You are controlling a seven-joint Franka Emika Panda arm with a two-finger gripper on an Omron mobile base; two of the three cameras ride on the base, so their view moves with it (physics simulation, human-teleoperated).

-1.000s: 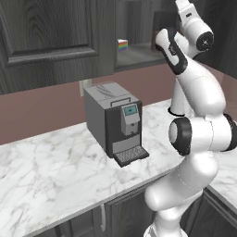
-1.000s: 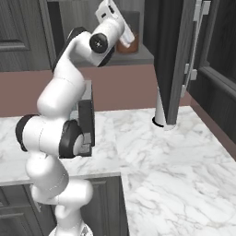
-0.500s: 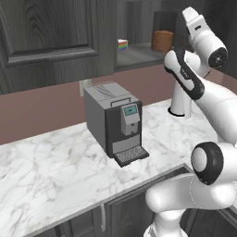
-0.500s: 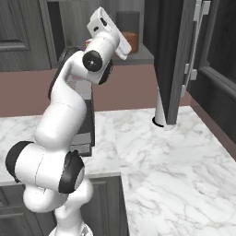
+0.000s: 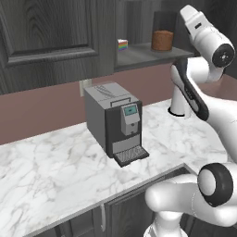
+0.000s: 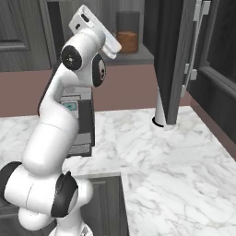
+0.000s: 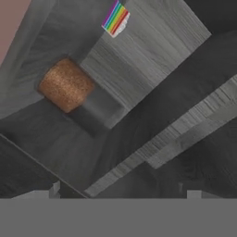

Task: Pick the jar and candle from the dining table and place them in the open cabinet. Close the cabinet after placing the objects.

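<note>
1. Claw (image 7: 120, 194) spread wide, empty, tips barely in frame.
2. Jar (image 7: 66, 84) stands on the cabinet (image 6: 177, 55) shelf ahead of the claw, apart from it; looks already placed.
3. Rainbow-striped item (image 7: 115, 18) sits further back on the shelf.
4. Judging by that, candle next; door shuts last.

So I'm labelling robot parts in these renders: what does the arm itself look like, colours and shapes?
The arm is glossy white, built of rounded tubular links with bulbous elbows. Dark grey to black bands and round caps mark the joints, like the cap on the upper link. The hand ends in a flat white block. No cables or markings show. The claw's tips barely show.
</note>
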